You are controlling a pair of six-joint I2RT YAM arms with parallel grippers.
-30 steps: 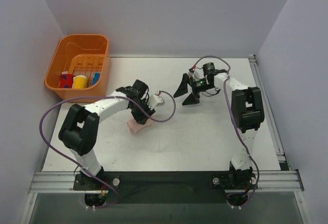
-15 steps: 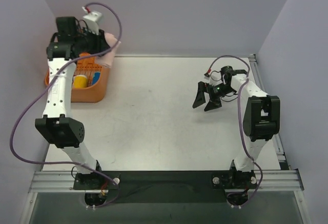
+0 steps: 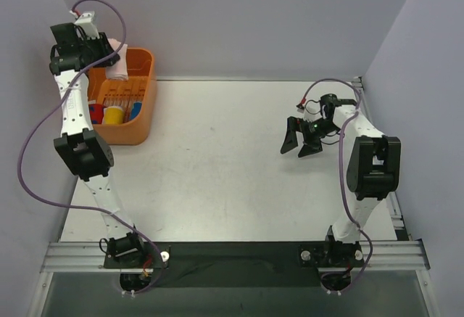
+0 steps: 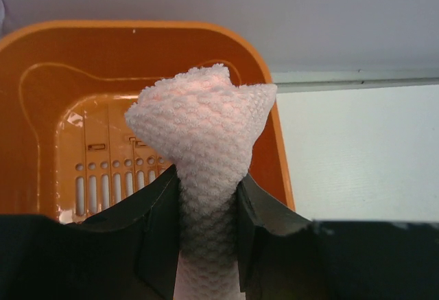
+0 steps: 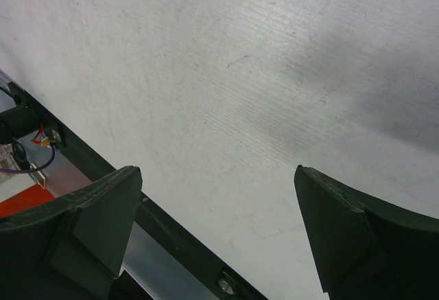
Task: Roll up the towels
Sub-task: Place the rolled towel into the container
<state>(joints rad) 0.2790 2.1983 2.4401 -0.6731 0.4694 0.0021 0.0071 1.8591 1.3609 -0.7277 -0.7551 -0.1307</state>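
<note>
Upper left of top view: left gripper (image 4: pixel 209 200) pinching rolled pink towel (image 4: pixel 202 125) mid-length, poised above orange basket (image 4: pixel 41 101). Right of frame: right gripper (image 3: pixel 303 145) jaws spread wide, holding nothing, over table (image 3: pixel 217 172). Likely step: stowing finished roll. Next move calls for lowering into basket, then releasing gently so roll keeps shape.
</note>
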